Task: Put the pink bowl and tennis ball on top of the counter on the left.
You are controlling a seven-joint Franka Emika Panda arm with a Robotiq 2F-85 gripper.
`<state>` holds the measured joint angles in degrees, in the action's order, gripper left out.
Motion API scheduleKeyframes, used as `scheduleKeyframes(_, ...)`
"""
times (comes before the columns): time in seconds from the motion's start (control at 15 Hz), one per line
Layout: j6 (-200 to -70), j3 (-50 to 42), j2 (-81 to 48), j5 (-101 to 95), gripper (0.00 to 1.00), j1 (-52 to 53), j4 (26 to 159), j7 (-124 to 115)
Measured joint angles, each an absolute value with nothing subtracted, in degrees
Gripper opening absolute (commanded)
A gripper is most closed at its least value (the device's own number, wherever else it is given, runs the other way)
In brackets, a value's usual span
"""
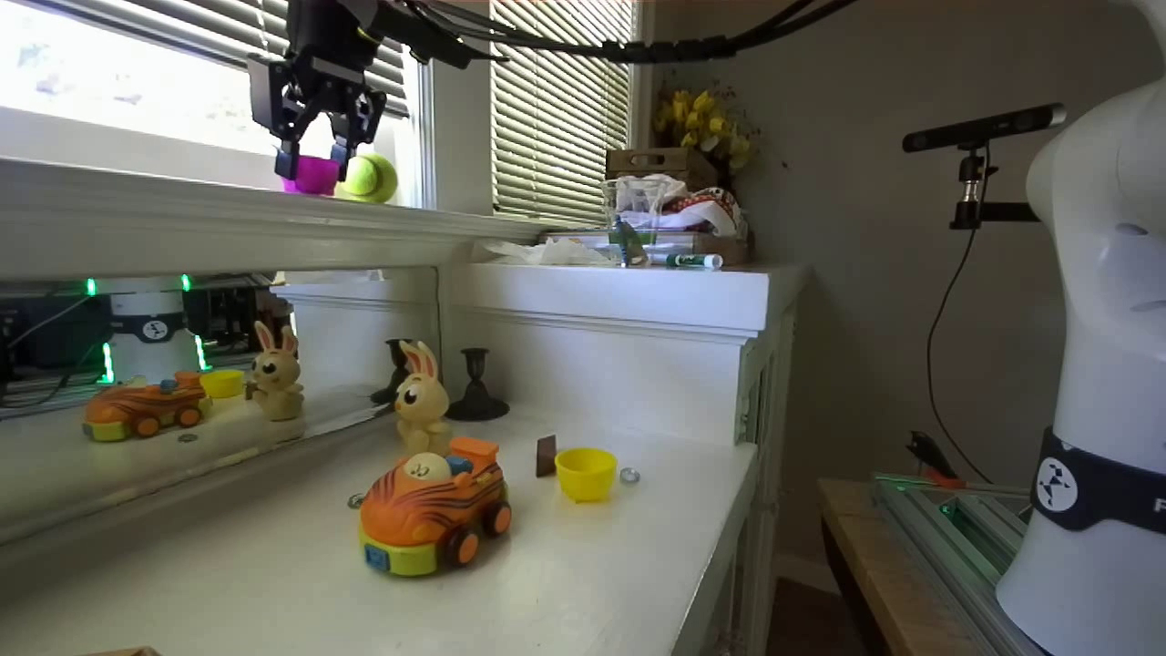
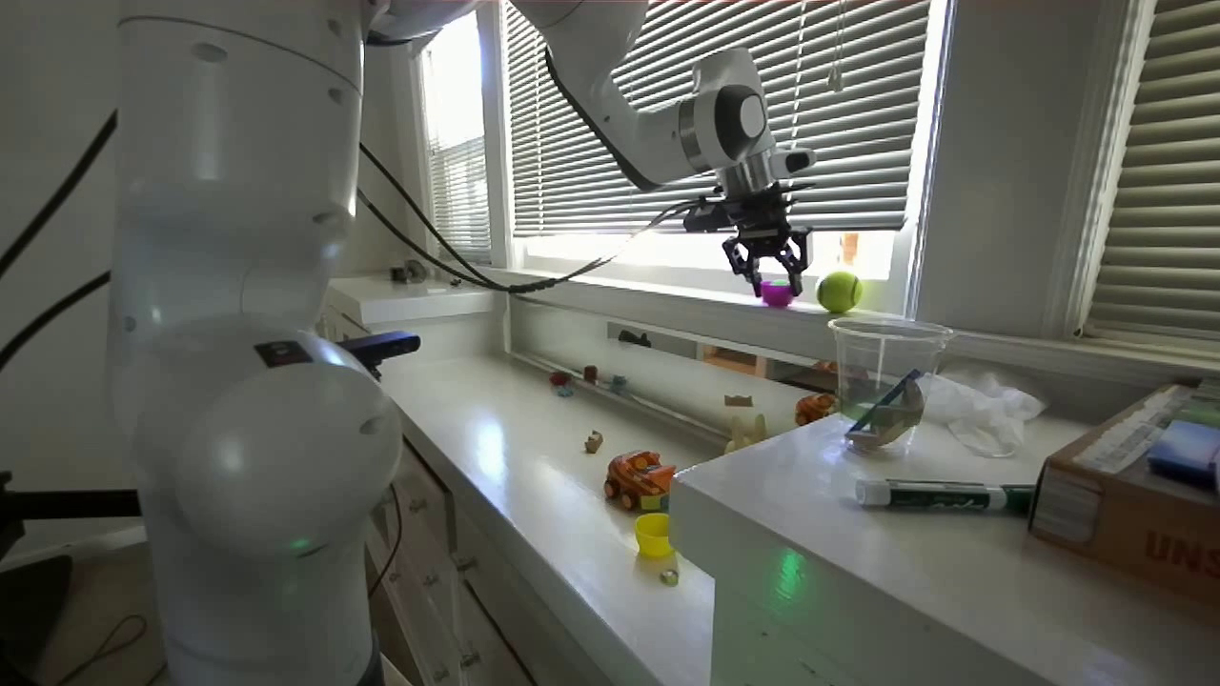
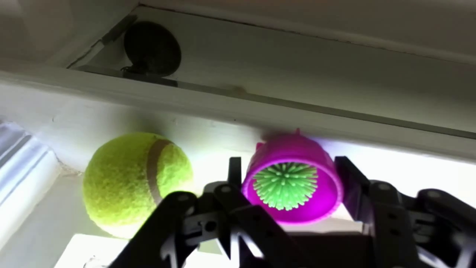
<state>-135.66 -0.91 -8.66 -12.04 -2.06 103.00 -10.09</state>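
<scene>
Robotiq gripper: fingers on either side of the pink bowl, at the window ledge; grip unclear. The bowl's mouth faces up toward the gripper, green spiky ball inside. Tennis ball: just outside one finger. Panda arm: extended, wrist bent, gripper pointing down.

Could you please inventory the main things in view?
Bowl: one, pink, between fingertips
Spiky ball: one, green, in bowl
Tennis ball: one, yellow-green, on ledge
Counter: one, white, below ledge
Toy car: one, orange, counter
Rabbit: one, cream, counter
Cup: one, yellow, counter
Candlestick: one, black, counter
Bits: several, mixed colours, counter
Tumbler: one, clear, cabinet
Marker: one, green-white, cabinet
Box: one, brown, cabinet
Flowers: several, yellow, background
Blinds: several, pale, windows
Gripper: one, black, over ledge; grip unclear
Arm: one, white, beside counter
</scene>
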Motion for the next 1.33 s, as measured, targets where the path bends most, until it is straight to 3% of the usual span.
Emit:
scheduleKeyframes(0.33, -135.0, -0.8, -6.5, -12.2, 0.38, -0.9, 105.5, -10.1)
scheduleKeyframes(0.87, -135.5, 1.7, 3.7, -12.2, 0.38, 1.5, 121.6, -5.6)
scheduleKeyframes(1.33, -148.8, 2.5, 3.4, -12.4, 0.38, 1.9, 131.5, -3.2)
